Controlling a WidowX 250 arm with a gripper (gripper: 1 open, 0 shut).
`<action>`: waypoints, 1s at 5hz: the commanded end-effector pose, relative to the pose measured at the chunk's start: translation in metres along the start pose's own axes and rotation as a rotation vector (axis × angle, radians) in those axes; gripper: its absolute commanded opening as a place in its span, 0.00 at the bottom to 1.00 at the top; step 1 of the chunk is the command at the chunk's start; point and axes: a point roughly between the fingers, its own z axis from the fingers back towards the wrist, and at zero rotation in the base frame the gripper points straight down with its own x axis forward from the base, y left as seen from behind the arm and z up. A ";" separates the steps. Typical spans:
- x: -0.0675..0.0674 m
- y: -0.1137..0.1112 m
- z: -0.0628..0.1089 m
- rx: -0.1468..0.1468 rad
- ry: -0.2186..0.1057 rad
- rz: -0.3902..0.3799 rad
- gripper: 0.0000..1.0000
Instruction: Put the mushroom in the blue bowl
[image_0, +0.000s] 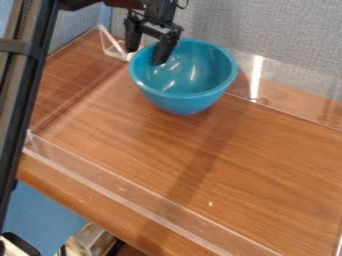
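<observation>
The glossy turquoise blue bowl (187, 78) stands upright near the back of the wooden table (174, 160). My gripper (151, 46) hangs over the bowl's back-left rim, pointing steeply down. It is open; one dark finger (135, 36) is outside the rim and the other reaches down just over the bowl's inner edge. Only the rim shows between the fingers. The mushroom is hidden; no frame shows it, and the visible part of the bowl's inside looks bare.
Low clear acrylic walls (287, 85) fence the table on all sides, with a clear bracket (115, 42) at the back left just behind the gripper. A black pole (24, 70) runs down the left side of the view.
</observation>
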 end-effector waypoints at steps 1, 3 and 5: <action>-0.011 0.016 0.025 0.013 -0.070 0.029 1.00; -0.026 0.012 0.022 0.017 -0.076 0.024 1.00; -0.044 0.005 0.014 0.030 -0.082 0.027 1.00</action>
